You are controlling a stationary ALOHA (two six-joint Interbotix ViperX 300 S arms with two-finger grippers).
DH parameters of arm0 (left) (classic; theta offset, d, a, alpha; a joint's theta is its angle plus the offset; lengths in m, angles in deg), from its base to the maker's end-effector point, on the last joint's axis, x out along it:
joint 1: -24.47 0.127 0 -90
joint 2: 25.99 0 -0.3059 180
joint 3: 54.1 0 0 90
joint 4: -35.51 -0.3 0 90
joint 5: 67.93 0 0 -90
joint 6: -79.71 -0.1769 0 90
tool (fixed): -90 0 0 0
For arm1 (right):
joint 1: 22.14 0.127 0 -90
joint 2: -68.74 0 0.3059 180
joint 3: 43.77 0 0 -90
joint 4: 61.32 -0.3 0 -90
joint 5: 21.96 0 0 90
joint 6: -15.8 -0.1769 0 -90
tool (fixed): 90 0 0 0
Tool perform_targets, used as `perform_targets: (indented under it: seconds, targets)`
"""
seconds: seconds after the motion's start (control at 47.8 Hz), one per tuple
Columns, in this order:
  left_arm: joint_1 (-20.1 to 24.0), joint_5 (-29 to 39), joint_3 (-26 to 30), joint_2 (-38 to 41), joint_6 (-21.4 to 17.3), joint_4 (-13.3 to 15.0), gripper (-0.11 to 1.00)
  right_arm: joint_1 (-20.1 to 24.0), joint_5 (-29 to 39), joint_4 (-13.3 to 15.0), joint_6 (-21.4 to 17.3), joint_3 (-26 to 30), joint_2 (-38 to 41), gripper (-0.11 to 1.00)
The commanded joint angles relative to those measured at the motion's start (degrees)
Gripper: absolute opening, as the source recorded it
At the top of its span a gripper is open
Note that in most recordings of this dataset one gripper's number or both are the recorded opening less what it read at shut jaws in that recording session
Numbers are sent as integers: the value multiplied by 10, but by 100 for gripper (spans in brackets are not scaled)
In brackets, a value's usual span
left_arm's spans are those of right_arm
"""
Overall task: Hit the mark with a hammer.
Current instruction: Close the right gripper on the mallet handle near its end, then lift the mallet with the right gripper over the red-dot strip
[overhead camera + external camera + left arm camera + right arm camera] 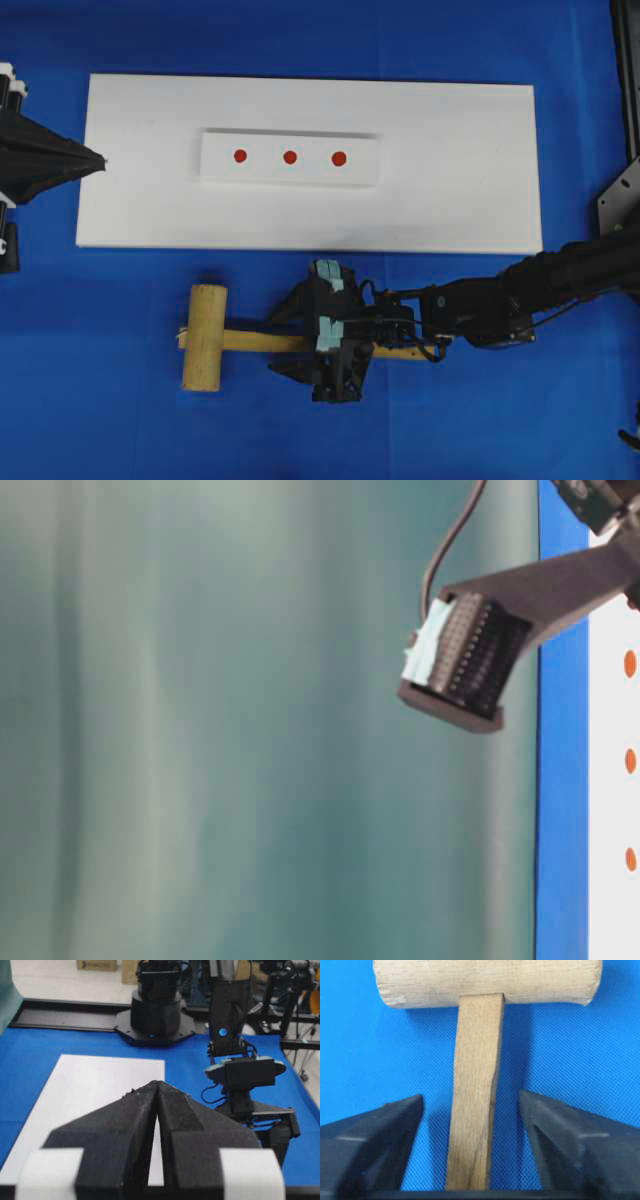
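Note:
The mark (pixel 290 157) is the middle red dot of three on a white block (pixel 290 177); it also shows at the right edge of the table-level view, mark (pixel 630 760). The wooden hammer (pixel 204 337) lies on the blue cloth below the board, head to the left. Its handle (pixel 475 1090) runs between the fingers of my right gripper (pixel 472 1110), which is open, with blue cloth showing on both sides of the wood. Seen from overhead, my right gripper (pixel 288 341) straddles the handle. My left gripper (pixel 100 160) is shut and empty at the board's left edge, its tips (pixel 157 1085) pressed together.
The block rests on a large white board (pixel 450 200) on a blue cloth (pixel 100 420). The right arm (pixel 520 290) reaches in from the right edge. A black frame part (pixel 620 195) stands at the far right. A grey-green curtain (pixel 250 730) fills most of the table-level view.

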Motion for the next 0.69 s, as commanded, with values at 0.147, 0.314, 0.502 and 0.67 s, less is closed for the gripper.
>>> perform_targets:
  seconds: [0.147,0.314,0.502,0.67]
  targets:
    - [0,-2,5,2,0,1,0,2,27,0,32,12,-10,14]
    - [0,-2,5,-1,0,1,0,-2,41,0,53,15,-34,10]
    - [0,6,5,0,1,1,0,-18,78,0,57,-1,-107,10]
    - [-6,6,4,6,0,1,0,-42,112,4,60,-30,-177,10]
